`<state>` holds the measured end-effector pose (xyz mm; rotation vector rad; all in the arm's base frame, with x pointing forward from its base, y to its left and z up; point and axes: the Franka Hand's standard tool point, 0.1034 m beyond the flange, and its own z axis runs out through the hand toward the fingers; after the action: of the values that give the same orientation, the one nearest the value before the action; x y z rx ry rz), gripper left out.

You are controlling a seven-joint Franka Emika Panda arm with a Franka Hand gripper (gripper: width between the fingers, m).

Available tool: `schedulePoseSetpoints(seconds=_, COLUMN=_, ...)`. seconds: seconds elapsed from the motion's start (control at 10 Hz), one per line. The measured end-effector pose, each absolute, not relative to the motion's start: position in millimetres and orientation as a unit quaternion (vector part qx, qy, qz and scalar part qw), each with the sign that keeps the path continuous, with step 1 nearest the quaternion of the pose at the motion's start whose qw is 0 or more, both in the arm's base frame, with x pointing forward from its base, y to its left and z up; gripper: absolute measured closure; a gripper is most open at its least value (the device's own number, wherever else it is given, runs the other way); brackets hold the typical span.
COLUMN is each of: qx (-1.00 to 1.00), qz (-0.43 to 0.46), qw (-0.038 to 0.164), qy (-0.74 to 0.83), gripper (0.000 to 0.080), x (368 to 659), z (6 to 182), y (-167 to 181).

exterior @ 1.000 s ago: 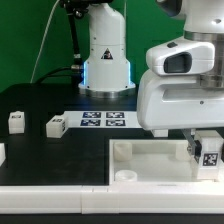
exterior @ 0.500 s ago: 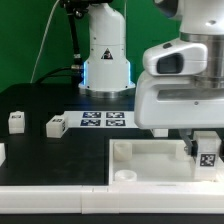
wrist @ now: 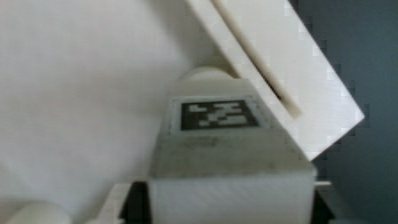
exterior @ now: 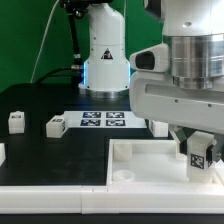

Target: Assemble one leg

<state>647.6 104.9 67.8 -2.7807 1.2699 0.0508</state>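
Note:
My gripper [exterior: 198, 150] is shut on a white leg [exterior: 200, 153] with a black-and-white tag, holding it over the large white tray-like piece [exterior: 150, 155] near its corner at the exterior view's right. In the wrist view the leg [wrist: 222, 150] fills the space between my fingers, its tag facing the camera, its end against the piece's raised rim [wrist: 285, 70]. Two more legs [exterior: 56, 126] [exterior: 16, 121] lie on the black table at the exterior view's left. Another leg [exterior: 2, 153] shows partly at the left edge.
The marker board [exterior: 103, 120] lies flat on the table behind the tray-like piece. The robot base [exterior: 105, 60] stands at the back. A round socket [exterior: 126, 174] shows at the tray-like piece's near left corner.
The wrist has turned and the held leg has rotated with it, shifting slightly to the exterior view's left. The loose legs have not moved.

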Motion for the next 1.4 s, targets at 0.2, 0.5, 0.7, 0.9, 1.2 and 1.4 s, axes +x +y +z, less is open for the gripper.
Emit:
schedulePoseSetpoints(seconds=0.2, qx=-0.851, qz=0.023, qw=0.039, qy=0.524, gripper=0.0508, x=645.2, z=68.1, y=104.7)
schedulePoseSetpoints(seconds=0.5, qx=-0.759, qz=0.033, qw=0.034, qy=0.65, gripper=0.0508, x=642.2, z=67.8, y=108.7)
schedulePoseSetpoints(seconds=0.7, qx=-0.727, qz=0.034, qw=0.032, qy=0.685, gripper=0.0508, x=641.7, z=68.0, y=108.8)
schedulePoseSetpoints(seconds=0.9, qx=-0.73, qz=0.034, qw=0.032, qy=0.682, gripper=0.0507, x=641.4, z=66.8, y=108.8)
schedulePoseSetpoints(seconds=1.2, qx=-0.751, qz=0.032, qw=0.032, qy=0.659, gripper=0.0192, x=642.0, z=68.0, y=112.6)
schedulePoseSetpoints(seconds=1.4, qx=-0.846, qz=0.026, qw=0.036, qy=0.531, gripper=0.0152, x=642.2, z=68.7, y=115.7)
